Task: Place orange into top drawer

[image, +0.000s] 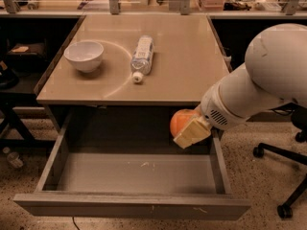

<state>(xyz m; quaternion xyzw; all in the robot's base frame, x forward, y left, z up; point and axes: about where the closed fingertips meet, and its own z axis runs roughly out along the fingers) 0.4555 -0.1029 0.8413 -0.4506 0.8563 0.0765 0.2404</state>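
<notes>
The orange (181, 120) is a small round fruit held in my gripper (187, 131), whose cream fingers (193, 132) are shut on it. It hangs just past the table's front edge, above the right rear part of the open top drawer (136, 172). The drawer is wide, shallow and grey, pulled out toward the camera, with a bare flat bottom. My white arm (259, 85) comes in from the right.
On the tan table (182, 56) stand a white bowl (84, 55) at the left and a plastic bottle (142, 55) lying in the middle. An office chair base (283, 176) stands on the floor at the right. Dark shelves flank the table.
</notes>
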